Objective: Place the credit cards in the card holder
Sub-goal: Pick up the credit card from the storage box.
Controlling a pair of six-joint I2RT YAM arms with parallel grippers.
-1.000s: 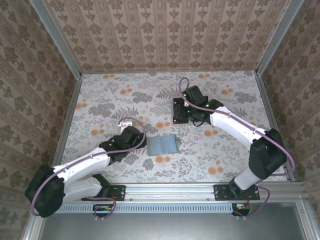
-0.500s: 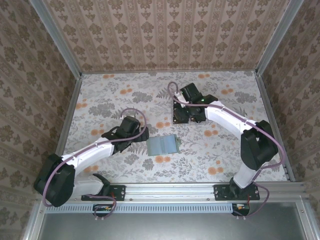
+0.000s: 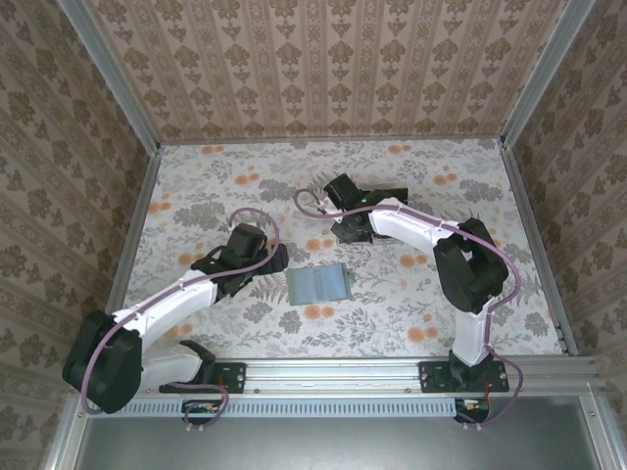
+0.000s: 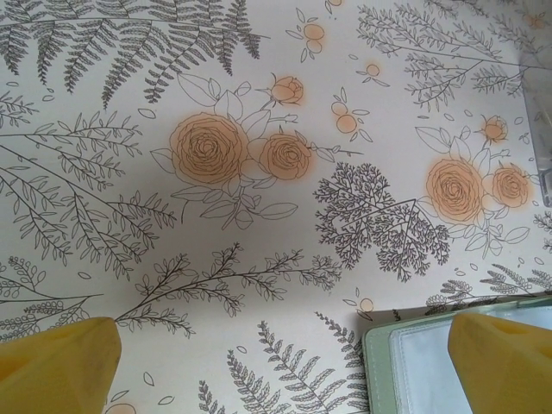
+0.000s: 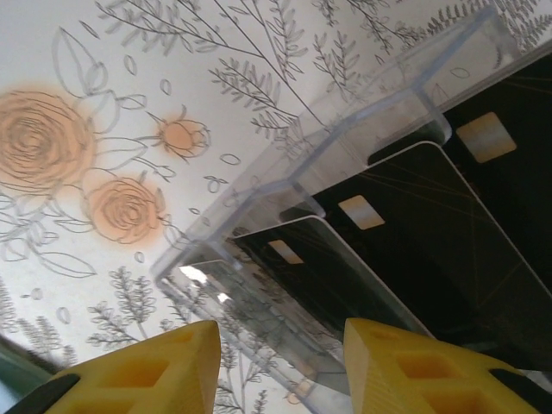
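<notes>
Here, the right gripper (image 5: 280,345), fingers parted and empty, faces the cards (image 5: 414,233) standing slanted in the tray (image 5: 362,112) just ahead, long edges running away from it. The left gripper (image 4: 283,332), wide open, hangs beside the holder (image 3: 318,285) at mid-table.

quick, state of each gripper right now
left gripper: open, empty
right gripper: open, empty, by the tray

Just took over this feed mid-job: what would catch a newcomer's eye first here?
The black credit cards slotted in the clear tray at mid-table, right under the open right gripper. Then the green card holder lying nearer the arms, beside the wide-open left gripper.
</notes>
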